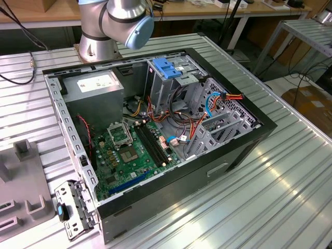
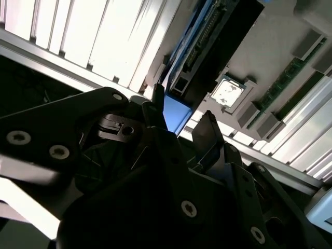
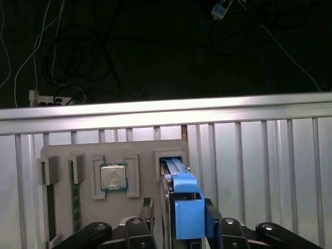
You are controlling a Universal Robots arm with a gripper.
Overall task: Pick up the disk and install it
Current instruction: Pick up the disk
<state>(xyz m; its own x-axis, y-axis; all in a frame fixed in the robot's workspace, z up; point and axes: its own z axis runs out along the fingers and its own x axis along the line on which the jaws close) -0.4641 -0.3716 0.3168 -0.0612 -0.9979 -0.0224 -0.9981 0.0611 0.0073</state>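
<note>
First wrist view: disk [image 3: 179, 174] stands on edge in a slot of grey parts tray [image 3: 137, 150], beside the CPU [image 3: 113, 177]. The end effector [image 3: 178, 205] straddles it, jaws apart w/ a gap on one side. Prob. stiff, hefty, shock-sensitive; grip flat faces nr blue rail [image 3: 189, 215].

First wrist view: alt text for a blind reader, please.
The black gripper sits around the blue-railed silver disk, standing on edge in a grey fixture tray that also holds a square processor chip, on a ribbed aluminium table.
</note>
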